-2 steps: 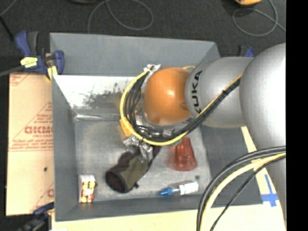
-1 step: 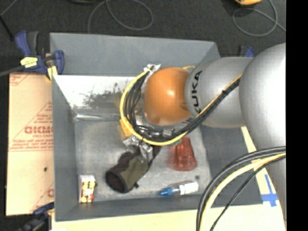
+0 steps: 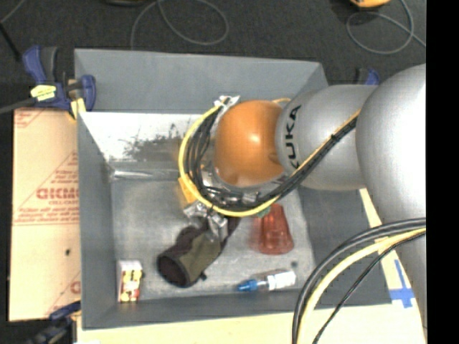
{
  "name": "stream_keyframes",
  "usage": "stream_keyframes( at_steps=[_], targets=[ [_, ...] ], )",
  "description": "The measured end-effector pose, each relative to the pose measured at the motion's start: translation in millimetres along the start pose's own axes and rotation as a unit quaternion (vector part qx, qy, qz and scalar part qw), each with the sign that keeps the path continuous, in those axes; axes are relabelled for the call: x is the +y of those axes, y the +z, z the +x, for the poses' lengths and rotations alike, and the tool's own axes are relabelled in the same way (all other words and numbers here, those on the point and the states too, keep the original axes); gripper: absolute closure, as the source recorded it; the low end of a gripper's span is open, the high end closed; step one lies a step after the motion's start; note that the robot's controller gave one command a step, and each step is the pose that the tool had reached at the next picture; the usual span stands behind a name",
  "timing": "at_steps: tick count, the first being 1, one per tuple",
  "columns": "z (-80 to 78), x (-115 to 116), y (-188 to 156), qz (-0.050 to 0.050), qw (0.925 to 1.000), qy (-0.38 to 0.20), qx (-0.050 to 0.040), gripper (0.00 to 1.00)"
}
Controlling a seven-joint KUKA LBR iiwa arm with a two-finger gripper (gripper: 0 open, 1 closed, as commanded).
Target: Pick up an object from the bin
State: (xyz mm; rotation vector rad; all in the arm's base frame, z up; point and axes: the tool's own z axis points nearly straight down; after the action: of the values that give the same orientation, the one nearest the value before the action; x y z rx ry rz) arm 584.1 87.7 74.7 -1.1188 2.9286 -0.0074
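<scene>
My gripper [image 3: 206, 217] shows as a silver piece under the arm's orange cover, near the middle of the bin. It sits right at the upper end of a rolled dark cloth [image 3: 188, 261], olive and black, which lies slanted toward the bin's front. Whether it touches the cloth I cannot tell. A red translucent cup [image 3: 273, 233] stands just right of the gripper, narrow end up.
A white pen-like tube with a blue cap [image 3: 270, 282] lies along the front wall at the right. A small red and yellow box [image 3: 130, 281] stands in the front left corner. The arm's bulk covers the bin's right and back part.
</scene>
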Motion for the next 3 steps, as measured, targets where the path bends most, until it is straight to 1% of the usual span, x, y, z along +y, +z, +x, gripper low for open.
stream_keyframes(
  at_steps=[3],
  targets=[
    [0.0, 0.0, 0.0, 0.0, 1.0, 0.001, 0.0002, 1.0]
  ],
)
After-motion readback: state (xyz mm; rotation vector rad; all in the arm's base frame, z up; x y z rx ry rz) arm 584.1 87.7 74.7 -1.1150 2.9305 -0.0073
